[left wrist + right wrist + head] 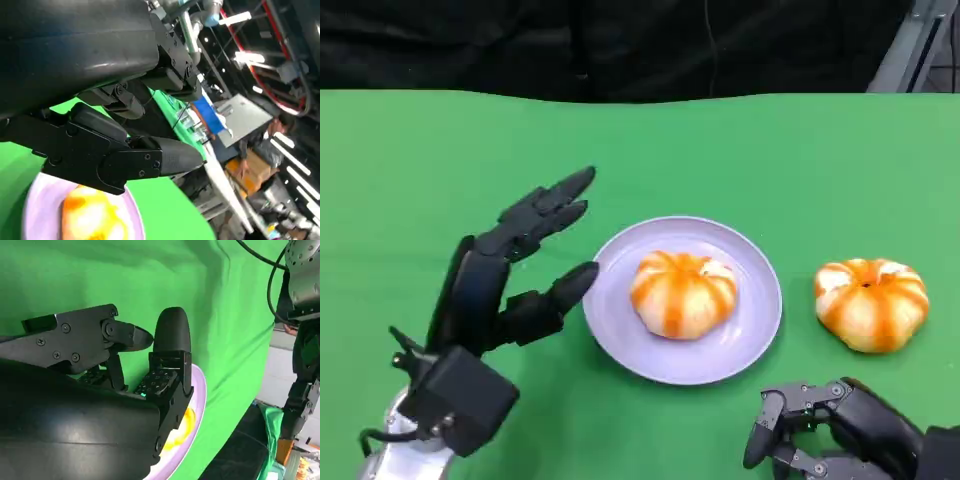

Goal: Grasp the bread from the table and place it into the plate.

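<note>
A lavender plate (620,322) lies in the middle of the green table with an orange-striped bread (682,292) on it. A second such bread (871,303) sits on the cloth to the plate's right, apart from it. My left hand (525,265) hovers just left of the plate's rim, fingers spread and holding nothing. My right hand (825,425) is low at the near edge, below the second bread and not touching it, with nothing in it. In the left wrist view the left hand (115,155) is over the plate (35,200) and its bread (90,215). The right wrist view shows the right hand (150,370) before the plate (198,402).
A green cloth (440,150) covers the table up to a dark back edge (620,95). Open cloth lies behind the plate and at the far left. My silver left forearm (302,275) shows across the table in the right wrist view.
</note>
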Action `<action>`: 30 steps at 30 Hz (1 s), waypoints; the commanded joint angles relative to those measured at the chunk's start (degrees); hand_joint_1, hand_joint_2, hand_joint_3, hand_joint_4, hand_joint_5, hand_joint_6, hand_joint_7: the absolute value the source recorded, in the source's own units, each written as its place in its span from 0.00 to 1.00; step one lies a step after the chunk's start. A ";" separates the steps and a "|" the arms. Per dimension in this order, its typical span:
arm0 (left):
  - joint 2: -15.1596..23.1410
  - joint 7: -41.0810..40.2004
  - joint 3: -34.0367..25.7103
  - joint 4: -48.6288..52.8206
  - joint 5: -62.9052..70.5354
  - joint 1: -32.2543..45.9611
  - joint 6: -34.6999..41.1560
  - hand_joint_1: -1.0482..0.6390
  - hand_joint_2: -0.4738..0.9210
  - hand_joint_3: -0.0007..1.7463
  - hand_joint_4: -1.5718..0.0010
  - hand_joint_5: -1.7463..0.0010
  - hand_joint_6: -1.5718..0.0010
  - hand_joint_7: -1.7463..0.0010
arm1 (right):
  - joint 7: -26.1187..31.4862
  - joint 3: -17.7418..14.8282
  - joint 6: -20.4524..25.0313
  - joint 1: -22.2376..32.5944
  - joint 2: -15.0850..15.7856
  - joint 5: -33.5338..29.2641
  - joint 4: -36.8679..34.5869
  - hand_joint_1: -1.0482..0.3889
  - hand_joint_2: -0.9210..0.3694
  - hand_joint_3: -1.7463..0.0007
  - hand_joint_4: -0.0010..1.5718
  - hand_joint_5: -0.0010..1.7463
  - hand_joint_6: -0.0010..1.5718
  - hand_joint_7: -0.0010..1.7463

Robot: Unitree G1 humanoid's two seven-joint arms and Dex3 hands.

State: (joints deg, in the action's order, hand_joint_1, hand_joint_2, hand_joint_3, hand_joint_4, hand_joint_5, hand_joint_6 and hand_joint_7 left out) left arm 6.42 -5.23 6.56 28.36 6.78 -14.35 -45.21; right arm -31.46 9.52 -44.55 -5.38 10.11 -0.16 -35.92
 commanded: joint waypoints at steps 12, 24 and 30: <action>-4.26 14.41 -5.38 -3.56 -18.73 6.56 1.38 0.27 1.00 0.25 0.55 0.99 0.66 1.00 | -0.78 -0.64 -1.26 -0.39 0.81 1.13 -1.20 0.67 0.00 0.73 0.45 0.90 0.50 0.62; -5.44 21.92 -10.25 -3.52 -25.41 10.79 4.59 0.29 1.00 0.25 0.53 0.99 0.64 1.00 | -0.89 -0.76 -1.70 -0.61 1.13 1.32 -1.93 0.67 0.00 0.72 0.45 0.89 0.50 0.60; -4.56 25.96 -12.58 -0.52 -26.25 14.37 4.19 0.29 1.00 0.24 0.54 0.99 0.64 0.99 | -1.08 -0.83 -1.65 -0.69 1.20 1.46 -1.88 0.68 0.00 0.72 0.45 0.89 0.51 0.60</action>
State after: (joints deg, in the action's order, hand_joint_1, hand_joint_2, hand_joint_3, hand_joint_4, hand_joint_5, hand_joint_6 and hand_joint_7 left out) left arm 0.55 18.82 -4.50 25.85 -18.71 -2.52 -40.67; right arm -32.35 9.26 -45.69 -6.08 10.29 0.73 -37.49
